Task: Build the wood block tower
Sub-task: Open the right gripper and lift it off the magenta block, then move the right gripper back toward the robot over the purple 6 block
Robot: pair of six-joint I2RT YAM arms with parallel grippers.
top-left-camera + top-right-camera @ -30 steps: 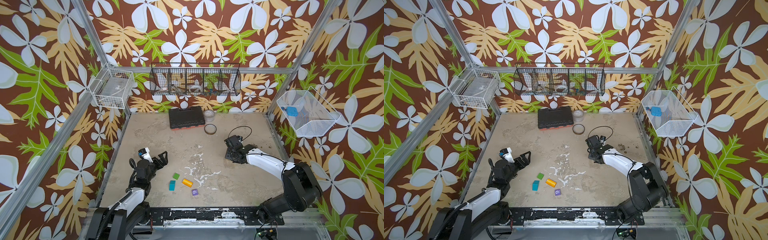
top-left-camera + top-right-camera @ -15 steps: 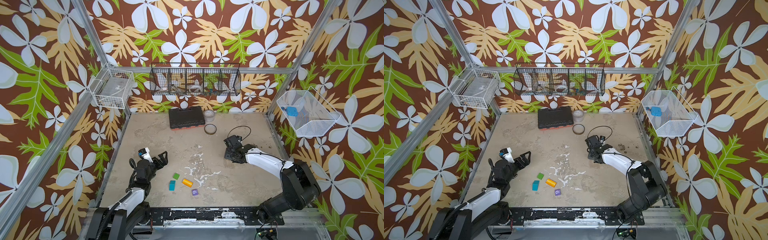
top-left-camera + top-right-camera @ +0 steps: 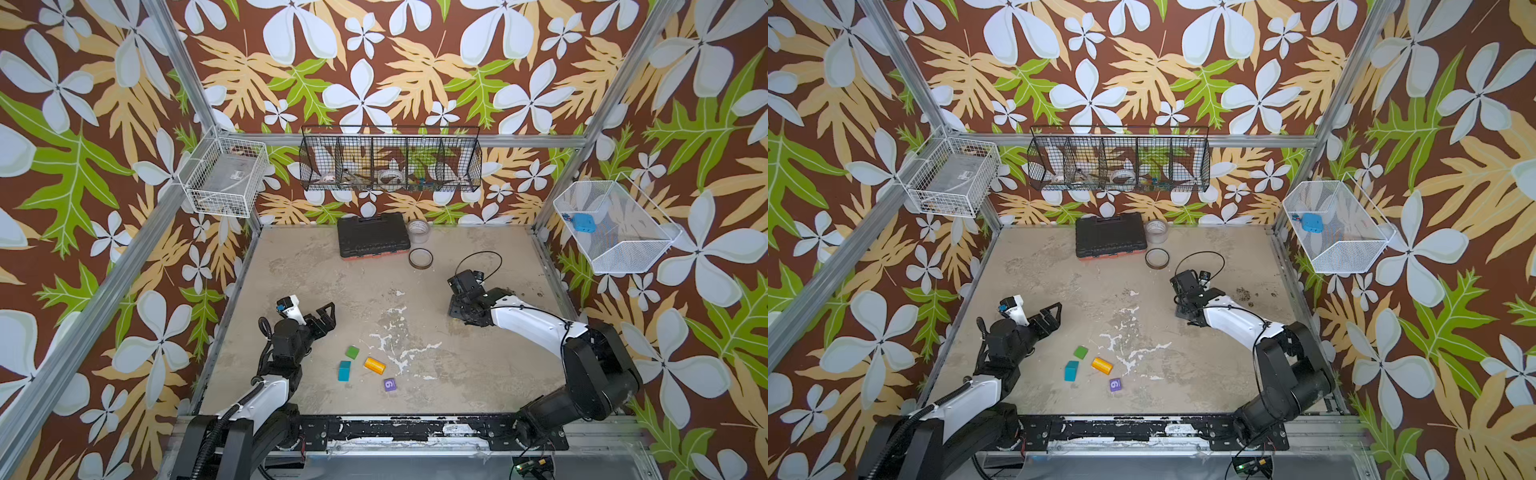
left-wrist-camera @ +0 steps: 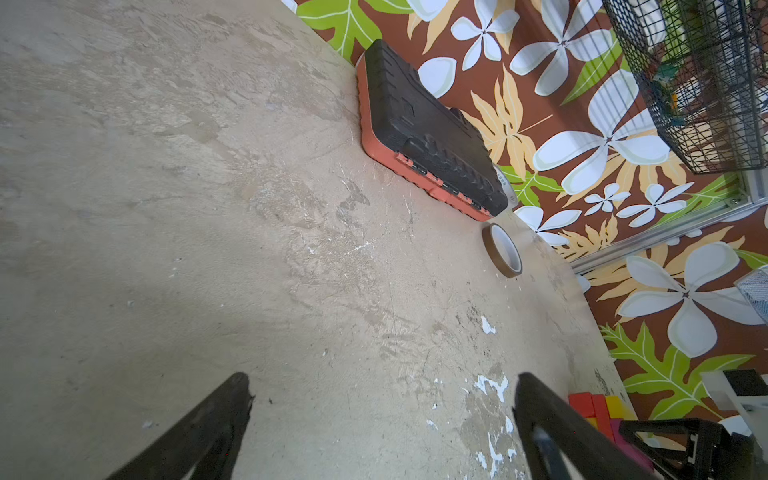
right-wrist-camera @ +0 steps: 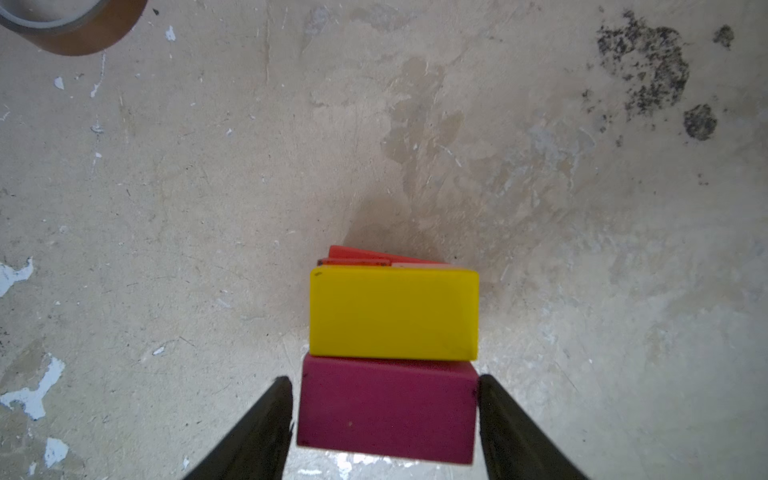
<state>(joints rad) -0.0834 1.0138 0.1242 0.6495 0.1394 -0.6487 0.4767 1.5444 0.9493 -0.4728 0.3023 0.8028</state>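
**Right tool astride the tower, left tool idle**

In both top views the table (image 3: 311,274) carries four loose wood blocks near the middle of its front edge. They are a green block (image 3: 352,352), a teal block (image 3: 344,370), an orange block (image 3: 374,365) and a purple cube (image 3: 389,384) with a white digit, all apart from each other. The left tool (image 3: 330,316) hovers just beside them toward the left edge, jaws spread wide and holding nothing. The right tool (image 3: 457,309) points down at the table's right half, about midway between the back and front edges, and hides the tower. A black tool case (image 3: 372,235) lies at the back edge, with a brown tape roll (image 3: 420,258) near it.

The left wrist view shows the left tool (image 4: 382,415) gaping over bare table. The tower (image 4: 590,409) appears as a sliver of red and yellow behind a dark finger of the right tool.

The right wrist view looks straight down on the tower. A yellow block (image 5: 392,313) touches a magenta block (image 5: 386,411), and red edges (image 5: 357,253) peek out beyond the yellow. The right tool (image 5: 384,382) straddles the magenta block. Its fingers (image 5: 257,432) stand just beside the block's two ends with a thin strip showing at one side — released, not clenched.
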